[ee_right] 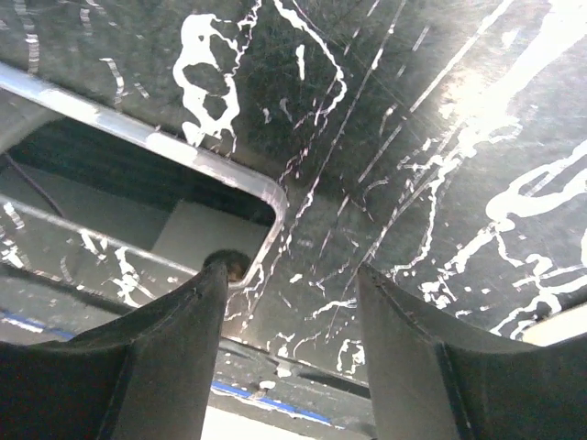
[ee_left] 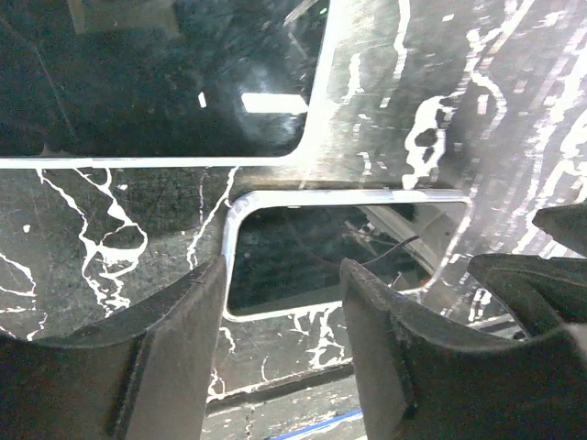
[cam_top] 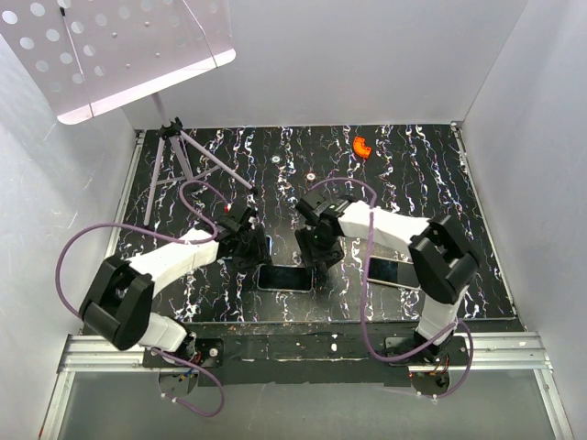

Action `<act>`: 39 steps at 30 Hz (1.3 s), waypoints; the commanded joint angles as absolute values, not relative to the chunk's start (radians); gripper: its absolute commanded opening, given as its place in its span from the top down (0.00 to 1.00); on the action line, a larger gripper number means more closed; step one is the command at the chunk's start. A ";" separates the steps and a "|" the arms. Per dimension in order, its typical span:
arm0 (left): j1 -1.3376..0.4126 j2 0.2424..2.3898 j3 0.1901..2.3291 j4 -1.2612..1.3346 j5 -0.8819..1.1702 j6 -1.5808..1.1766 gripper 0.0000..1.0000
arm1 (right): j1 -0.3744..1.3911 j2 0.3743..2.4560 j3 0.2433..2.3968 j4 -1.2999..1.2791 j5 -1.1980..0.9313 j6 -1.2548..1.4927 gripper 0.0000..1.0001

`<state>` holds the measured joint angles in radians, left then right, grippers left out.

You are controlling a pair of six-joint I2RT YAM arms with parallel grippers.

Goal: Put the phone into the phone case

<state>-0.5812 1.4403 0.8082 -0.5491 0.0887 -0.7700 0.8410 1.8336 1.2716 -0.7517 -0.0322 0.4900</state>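
The clear phone case (cam_top: 284, 277) lies flat near the table's front edge, with a pale rounded rim and a dark glossy inside. A silver-grey phone (cam_top: 394, 271) lies flat to its right, beside the right arm. My left gripper (cam_top: 251, 251) is open, low over the case's left end. In the left wrist view one corner of the case (ee_left: 339, 247) lies between the fingers (ee_left: 183, 321). My right gripper (cam_top: 321, 260) is open at the case's right end. In the right wrist view its left fingertip (ee_right: 206, 293) sits at the case's corner (ee_right: 266, 197), by a round dark spot. Neither gripper holds anything.
A dark glossy slab with a silver edge (ee_left: 156, 82) lies just beyond the case. An orange piece (cam_top: 361, 147) sits at the back right. A small tripod (cam_top: 183, 156) stands at the back left under a perforated white panel (cam_top: 110, 46). White walls enclose the table.
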 commanded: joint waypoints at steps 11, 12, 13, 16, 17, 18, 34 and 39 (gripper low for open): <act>-0.450 1.141 0.744 -0.425 0.150 -0.732 0.05 | 0.552 1.522 1.079 -0.549 -0.343 0.500 0.24; -0.436 1.128 0.741 -0.420 0.161 -0.727 0.02 | 0.531 1.510 1.063 -0.542 -0.360 0.502 0.23; -0.419 1.120 0.738 -0.417 0.170 -0.720 0.02 | 0.511 1.497 1.049 -0.528 -0.380 0.503 0.22; -0.368 1.097 0.720 -0.397 0.215 -0.709 0.02 | 0.447 1.464 1.002 -0.494 -0.428 0.509 0.20; -0.347 1.094 0.716 -0.393 0.227 -0.709 0.02 | 0.424 1.451 0.985 -0.486 -0.440 0.512 0.19; -0.325 1.089 0.710 -0.388 0.242 -0.706 0.02 | 0.402 1.444 0.973 -0.477 -0.455 0.514 0.18; 0.052 0.982 0.657 -0.278 0.368 -0.606 0.02 | -0.049 1.200 0.904 -0.548 -0.468 0.417 0.12; 0.052 0.924 0.644 -0.244 0.247 -0.491 0.02 | -0.049 1.086 0.848 -0.465 -0.303 0.443 0.11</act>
